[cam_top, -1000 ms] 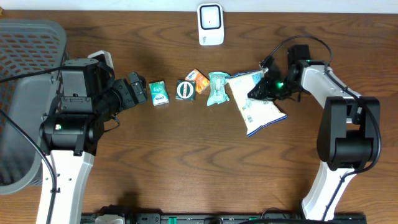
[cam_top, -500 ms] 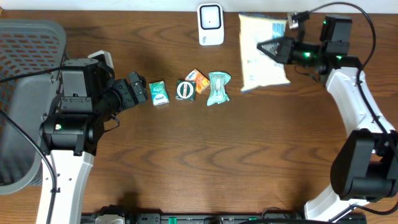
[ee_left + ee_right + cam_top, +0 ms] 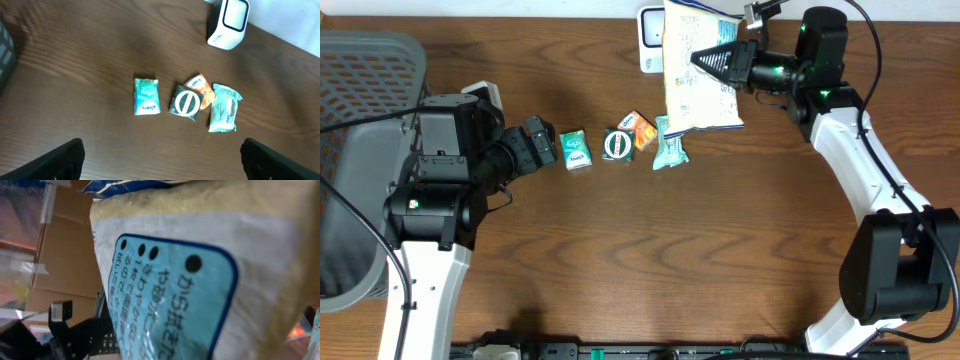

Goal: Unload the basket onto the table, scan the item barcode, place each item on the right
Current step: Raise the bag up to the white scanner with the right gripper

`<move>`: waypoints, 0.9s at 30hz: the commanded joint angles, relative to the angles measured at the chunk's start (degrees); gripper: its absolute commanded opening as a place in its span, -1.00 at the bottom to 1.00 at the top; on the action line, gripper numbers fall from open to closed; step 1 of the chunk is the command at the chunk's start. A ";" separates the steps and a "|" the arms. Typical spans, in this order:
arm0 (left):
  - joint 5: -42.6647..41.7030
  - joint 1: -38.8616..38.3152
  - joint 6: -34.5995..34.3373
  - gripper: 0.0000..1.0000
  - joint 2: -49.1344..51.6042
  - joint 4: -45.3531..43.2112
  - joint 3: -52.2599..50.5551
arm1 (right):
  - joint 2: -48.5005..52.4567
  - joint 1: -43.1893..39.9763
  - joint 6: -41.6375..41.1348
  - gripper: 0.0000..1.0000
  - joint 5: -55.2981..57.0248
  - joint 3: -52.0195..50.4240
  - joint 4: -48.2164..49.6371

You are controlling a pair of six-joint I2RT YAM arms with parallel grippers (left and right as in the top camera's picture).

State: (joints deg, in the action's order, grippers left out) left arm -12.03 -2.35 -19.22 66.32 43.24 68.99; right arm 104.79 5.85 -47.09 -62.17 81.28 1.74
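The right claw [image 3: 715, 58] is pressed together on the large cream and pale-blue bag of cleaning wipes, pinching its thin film and holding it in the air at the back of the worktop [image 3: 720, 250], where from overhead it overlaps the white upright barcode scanner [image 3: 651, 20]. The main risk is a failed read: the limp bag hangs from one pinch, so it may sag, twist or crease and turn its code away from the scanner window; where the barcode sits cannot be told. A slip of the film would probably drop the bag onto the mint-green wipes pack [image 3: 670, 143] below its lower edge. Swinging closer could knock the scanner. The left claw [image 3: 545, 145] rests spread wide and empty, near the small teal packet [image 3: 576, 149].
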 commanded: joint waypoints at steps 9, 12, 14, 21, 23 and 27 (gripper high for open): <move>0.35 0.20 0.98 0.96 -0.04 0.02 0.87 | -0.52 -0.11 -2.12 -0.98 -1.42 0.79 0.46; 0.35 0.20 0.98 0.96 -0.04 0.02 0.87 | -0.52 -0.11 -0.92 -0.98 -1.49 0.79 0.44; 0.35 0.20 0.98 0.95 -0.04 0.02 0.87 | -0.52 -0.11 -0.42 -0.98 -1.73 0.79 0.44; 0.35 0.20 0.98 0.95 -0.04 0.02 0.87 | -0.52 -0.09 0.66 -0.98 -1.86 0.79 0.50; 0.35 0.20 0.98 0.96 -0.04 0.02 0.87 | -0.52 0.13 3.63 -0.98 -1.95 0.79 1.18; 0.35 0.20 0.98 0.95 -0.04 0.02 0.87 | -0.52 1.09 12.68 -0.98 -4.61 0.79 4.87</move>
State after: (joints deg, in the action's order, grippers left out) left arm -12.03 -2.35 -19.22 66.32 43.24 68.99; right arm 104.84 6.00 -42.61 -63.05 81.28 4.93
